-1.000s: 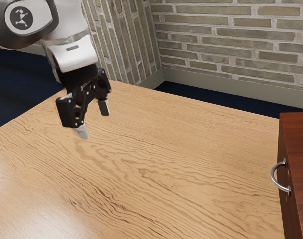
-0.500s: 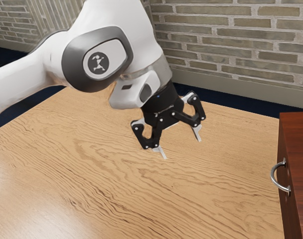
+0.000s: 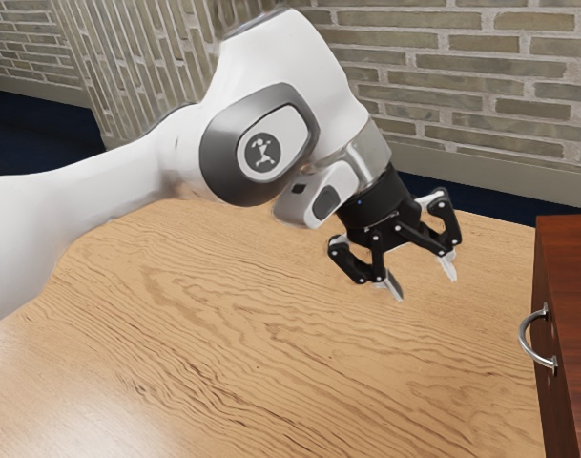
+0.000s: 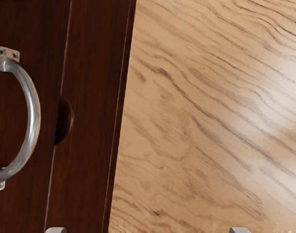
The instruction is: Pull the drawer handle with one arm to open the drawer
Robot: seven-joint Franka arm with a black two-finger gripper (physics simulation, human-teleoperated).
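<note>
The gripper [image 3: 423, 278] hangs spread wide and empty; the drawer handle [image 3: 536, 342] lies ahead of it and lower, well apart, its bar horizontal.

Obs: white jointed arm [image 3: 109, 229] stretched out behind the black two-finger pincer [image 3: 423, 282], wrist tilted downward. Pincer fingers spread wide apart, pale tips pointing down.

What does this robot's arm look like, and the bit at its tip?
The arm is a smooth, rounded white shell. One joint has a grey cap with a small white logo. The wrist narrows to a silvery ring. The end effector is black and angular, its two fingers tipped pale grey.
</note>
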